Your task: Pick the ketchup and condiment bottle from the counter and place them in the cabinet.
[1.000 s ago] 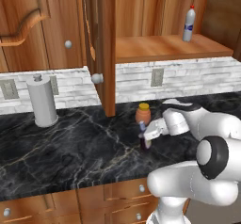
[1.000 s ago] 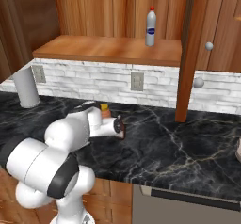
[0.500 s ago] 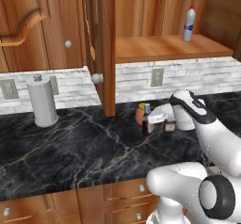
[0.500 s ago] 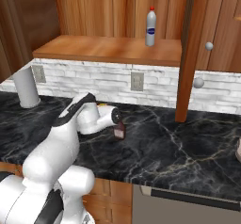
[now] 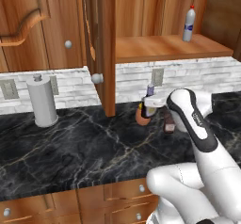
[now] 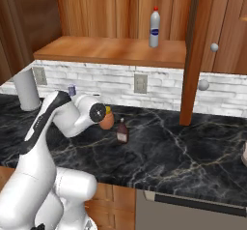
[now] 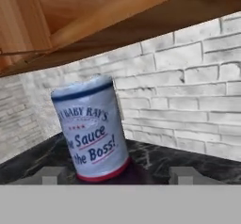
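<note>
Counted on the counter (image 5: pixel 84 148): one ketchup (image 6: pixel 122 131), one orange jar (image 5: pixel 140 115), one paper towel roll (image 5: pixel 41 100). One condiment bottle is held in the gripper above the counter. One white bottle with red cap (image 5: pixel 188 24) is counted on the cabinet (image 5: pixel 160 49) shelf. Two wall outlets (image 6: pixel 140 83) are seen in the right base view. Two round door knobs (image 5: pixel 97 78) are counted.

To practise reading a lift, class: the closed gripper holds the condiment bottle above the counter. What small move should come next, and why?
Probably ease the gripper up towards the cabinet shelf. Its jaws stand open, and the condiment bottle sits ahead, roughly in line with the gap between the fingertips but not yet enclosed, so closing now would likely miss.
</note>
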